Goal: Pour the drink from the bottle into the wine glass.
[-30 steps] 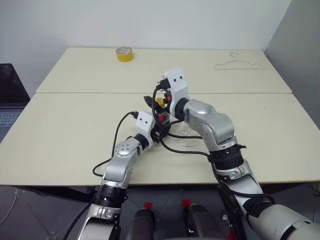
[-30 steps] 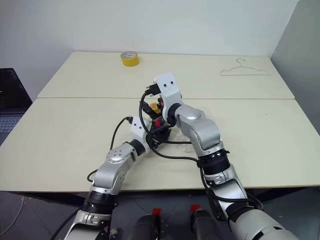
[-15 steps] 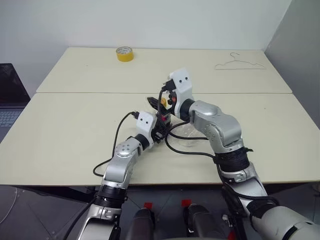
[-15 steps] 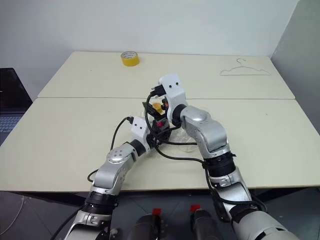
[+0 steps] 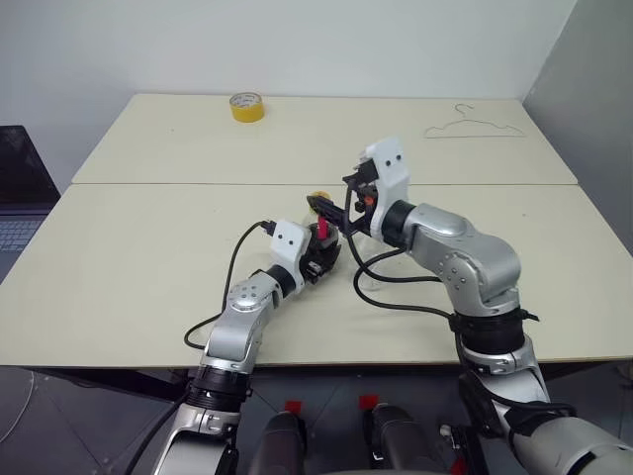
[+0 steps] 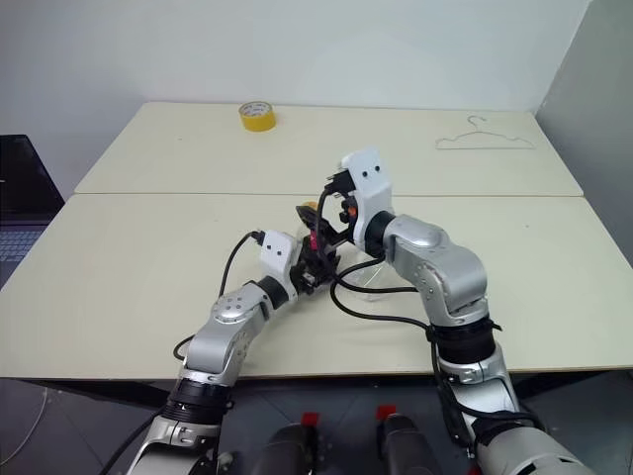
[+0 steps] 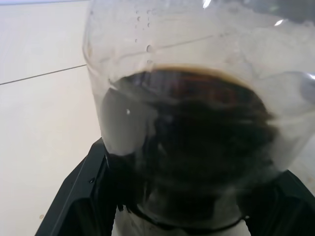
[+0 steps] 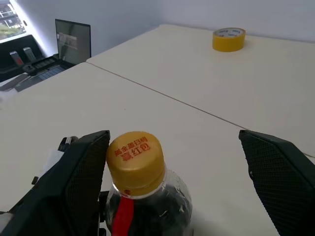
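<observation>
Left wrist view | left tool (image 7: 182, 196) grips clear plastic bottle (image 7: 197, 98) (squat) | right tool (image 8: 172, 167) wide

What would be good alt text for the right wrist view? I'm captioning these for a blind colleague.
A clear bottle with a yellow cap and dark drink inside stands close up, between the two spread black fingers of the right claw, which is open. Behind lie a cream table with a yellow tape roll and a laptop beyond its edge.

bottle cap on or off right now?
On. The yellow screw cap sits on the neck of the bottle, which stands upright between the left gripper fingers; the right gripper is open around the cap, not touching.
</observation>
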Motion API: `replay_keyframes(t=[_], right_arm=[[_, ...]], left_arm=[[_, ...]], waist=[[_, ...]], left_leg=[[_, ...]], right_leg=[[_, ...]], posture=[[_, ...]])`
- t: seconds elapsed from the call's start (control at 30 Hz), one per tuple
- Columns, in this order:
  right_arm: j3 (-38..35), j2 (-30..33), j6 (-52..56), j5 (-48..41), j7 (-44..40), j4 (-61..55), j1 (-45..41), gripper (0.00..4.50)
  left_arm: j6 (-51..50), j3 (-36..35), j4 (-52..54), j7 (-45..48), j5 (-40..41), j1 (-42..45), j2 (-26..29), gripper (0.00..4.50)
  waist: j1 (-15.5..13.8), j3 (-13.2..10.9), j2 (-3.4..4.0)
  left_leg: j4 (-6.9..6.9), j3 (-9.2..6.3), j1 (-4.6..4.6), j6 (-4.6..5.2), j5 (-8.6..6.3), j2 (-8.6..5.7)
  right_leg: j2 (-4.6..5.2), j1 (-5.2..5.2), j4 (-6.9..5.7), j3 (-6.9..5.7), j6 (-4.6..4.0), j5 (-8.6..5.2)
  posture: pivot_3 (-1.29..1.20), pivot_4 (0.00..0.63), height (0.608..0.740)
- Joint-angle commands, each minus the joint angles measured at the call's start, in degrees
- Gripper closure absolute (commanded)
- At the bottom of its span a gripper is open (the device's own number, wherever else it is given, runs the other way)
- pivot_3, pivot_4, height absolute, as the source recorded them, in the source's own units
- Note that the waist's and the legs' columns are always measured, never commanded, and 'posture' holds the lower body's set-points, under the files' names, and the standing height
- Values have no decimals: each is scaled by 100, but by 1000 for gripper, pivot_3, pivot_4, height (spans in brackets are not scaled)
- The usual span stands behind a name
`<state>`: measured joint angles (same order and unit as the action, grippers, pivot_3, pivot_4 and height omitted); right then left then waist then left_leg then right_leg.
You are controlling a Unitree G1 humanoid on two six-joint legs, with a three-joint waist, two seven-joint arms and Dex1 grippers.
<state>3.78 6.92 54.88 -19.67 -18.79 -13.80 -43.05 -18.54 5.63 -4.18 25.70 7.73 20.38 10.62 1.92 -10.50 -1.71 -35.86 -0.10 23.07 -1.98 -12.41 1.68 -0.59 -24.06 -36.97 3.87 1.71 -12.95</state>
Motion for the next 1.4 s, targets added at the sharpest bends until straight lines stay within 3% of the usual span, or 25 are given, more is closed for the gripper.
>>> replay_keyframes(t=[0.03, 0.3, 0.87, 1.4], right_arm=[[-225, 82, 62, -305, -138, -383, 40, 30], [-211, 6, 40, -641, -273, -454, -86, 30], [266, -817, -681, 91, 298, 1146, -796, 30], [94, -1300, -1477, 353, 551, 2161, -988, 30]], left_arm=[[-285, 111, -357, 39, -77, -256, 65, 1434], [-283, 101, -368, 32, -76, -246, 82, 1434], [-257, 107, -391, -20, -89, -268, 23, 1434], [-267, 116, -351, -54, -89, -289, -9, 1434]], waist=[[6, 1, 0], [25, 1, 1], [43, 7, -1], [47, 8, -1]], left_leg=[[0, 0, -1, 0, 0, 0], [-1, 1, -4, 0, 0, 3], [0, 1, -4, 0, 0, 3], [-1, 1, -4, 0, 0, 4]], right_leg=[[0, 0, 0, 1, 0, 0], [-4, 1, -1, 3, -1, -1], [-2, 0, -2, 2, -1, -1], [-2, 0, -2, 3, -1, -1]], posture=[[0, 150, 740], [0, 150, 740], [0, 150, 740], [0, 150, 740]])
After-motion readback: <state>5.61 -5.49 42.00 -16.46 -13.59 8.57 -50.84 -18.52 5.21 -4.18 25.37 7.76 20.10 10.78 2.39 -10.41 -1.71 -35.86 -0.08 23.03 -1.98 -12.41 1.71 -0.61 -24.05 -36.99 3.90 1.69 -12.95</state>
